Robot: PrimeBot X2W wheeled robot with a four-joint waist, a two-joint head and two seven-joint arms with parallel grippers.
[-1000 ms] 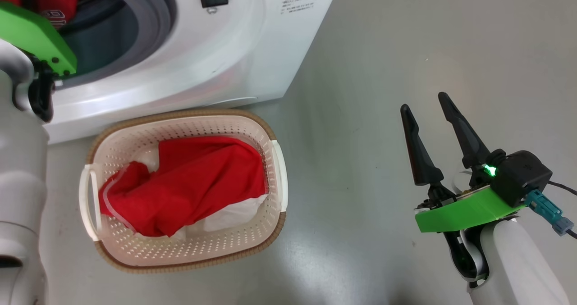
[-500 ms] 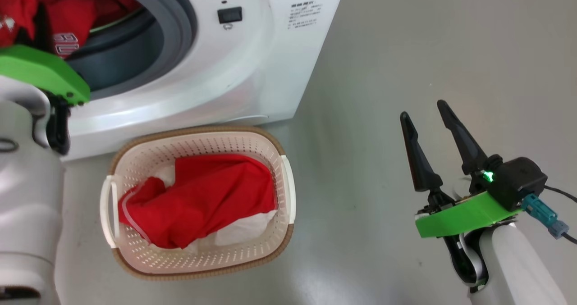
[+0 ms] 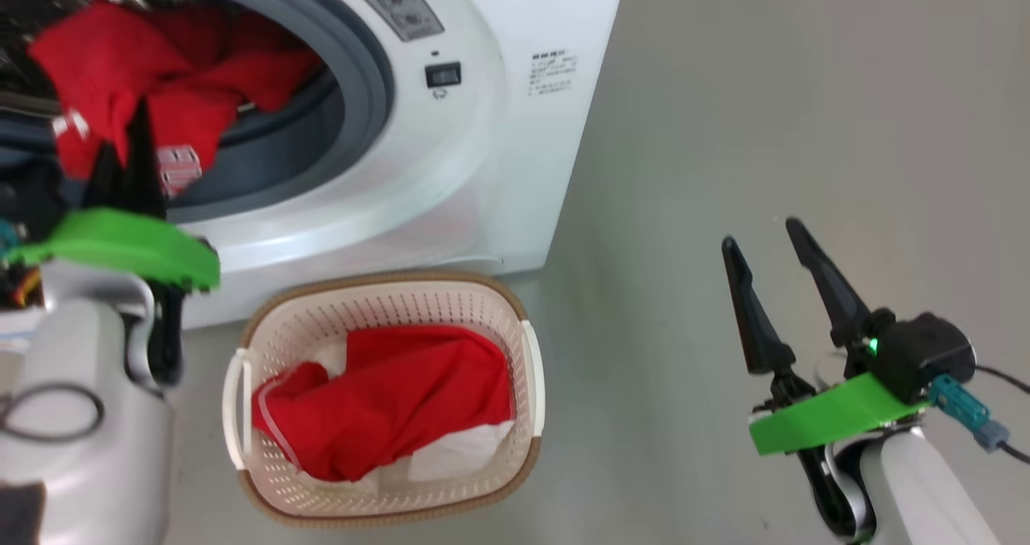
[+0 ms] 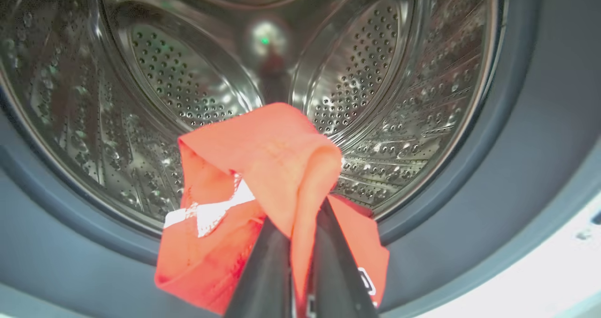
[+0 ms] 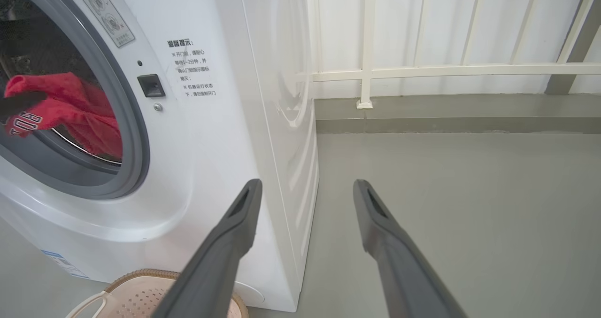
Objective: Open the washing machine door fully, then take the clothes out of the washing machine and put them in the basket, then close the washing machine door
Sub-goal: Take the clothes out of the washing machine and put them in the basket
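The washing machine (image 3: 499, 167) stands with its drum (image 4: 188, 73) open to us. The basket (image 3: 386, 287) sits on the floor (image 3: 724, 86) just before it, one red garment (image 3: 402, 400) already inside. A red jersey (image 4: 263, 167) hangs at the gasket (image 3: 370, 70), clenched in our left tool (image 4: 300, 224). It looks light, limp and prone to trailing, so we judge a bunched fold the surest hold. Our right tool (image 3: 760, 233) waits spread and empty. Since a second ago our head camera has swung toward the drum, and the basket's load looks unchanged.
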